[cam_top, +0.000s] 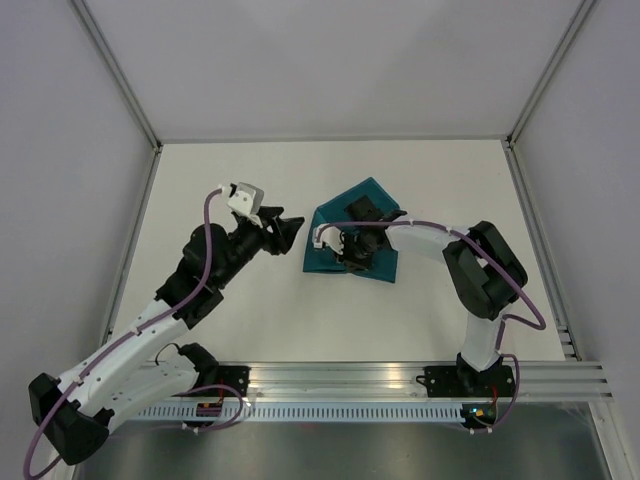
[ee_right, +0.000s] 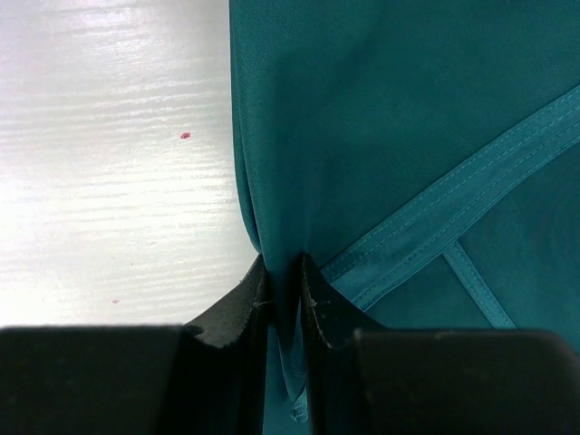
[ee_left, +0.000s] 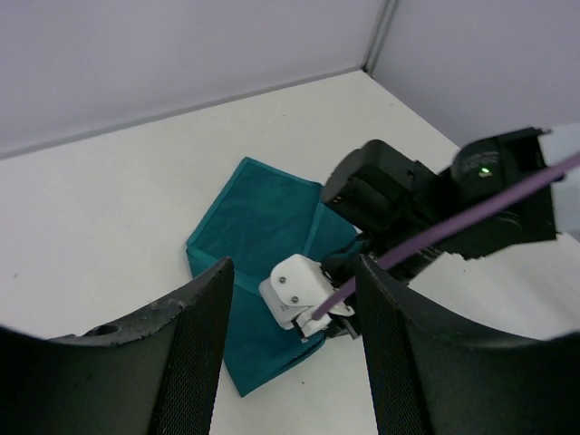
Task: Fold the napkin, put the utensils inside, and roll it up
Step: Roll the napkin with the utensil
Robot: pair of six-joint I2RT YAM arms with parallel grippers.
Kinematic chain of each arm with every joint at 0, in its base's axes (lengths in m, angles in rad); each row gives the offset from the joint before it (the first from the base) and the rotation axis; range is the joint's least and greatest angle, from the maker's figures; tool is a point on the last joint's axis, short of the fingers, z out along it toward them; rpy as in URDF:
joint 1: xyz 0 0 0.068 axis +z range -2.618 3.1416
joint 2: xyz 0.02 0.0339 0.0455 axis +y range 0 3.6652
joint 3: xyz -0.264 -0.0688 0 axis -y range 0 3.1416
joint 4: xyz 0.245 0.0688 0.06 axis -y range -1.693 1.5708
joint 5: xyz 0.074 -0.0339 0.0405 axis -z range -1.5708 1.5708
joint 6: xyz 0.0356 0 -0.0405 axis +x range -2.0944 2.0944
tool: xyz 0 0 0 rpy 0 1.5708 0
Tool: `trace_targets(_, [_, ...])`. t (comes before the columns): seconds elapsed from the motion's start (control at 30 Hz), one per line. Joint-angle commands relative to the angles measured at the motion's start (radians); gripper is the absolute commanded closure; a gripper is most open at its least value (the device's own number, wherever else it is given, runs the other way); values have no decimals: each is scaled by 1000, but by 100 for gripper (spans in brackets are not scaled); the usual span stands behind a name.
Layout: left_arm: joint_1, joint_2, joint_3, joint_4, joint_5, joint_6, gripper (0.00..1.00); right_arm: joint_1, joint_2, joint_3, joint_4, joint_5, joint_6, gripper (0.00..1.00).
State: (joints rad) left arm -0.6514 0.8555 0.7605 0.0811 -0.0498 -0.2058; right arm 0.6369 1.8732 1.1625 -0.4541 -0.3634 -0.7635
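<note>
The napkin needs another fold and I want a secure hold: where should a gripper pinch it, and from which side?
Pinch the napkin at its folded edge, coming down from above on the side bordering bare table. The cloth there is thin and bunches upward into a ridge, so narrow jaws can close across it, as the right gripper does now.

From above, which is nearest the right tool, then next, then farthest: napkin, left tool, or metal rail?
1. napkin, pinched in the right tool.
2. left tool, just to its left.
3. metal rail, along the near edge.
</note>
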Motion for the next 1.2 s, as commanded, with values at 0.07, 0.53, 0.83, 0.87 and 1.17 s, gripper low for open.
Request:
trace_targets(0.07, [-134, -24, -35, 141, -28, 242, 38, -49, 113, -20, -261, -35, -40, 84])
trace_targets(0.53, [-223, 72, -127, 253, 62, 517, 41, -100, 167, 25, -330, -51, -71, 85])
trace_targets(0.83, [-312, 259, -158, 287, 54, 641, 46, -126, 236, 109, -414, -88, -91, 85])
trace_targets(0.87, [-320, 281, -158, 296, 24, 646, 46, -128, 242, 115, -426, -89, -95, 85])
trace_targets(1.17, [-366, 496, -153, 336, -1, 663, 45, -144, 293, 154, -483, -98, -123, 85])
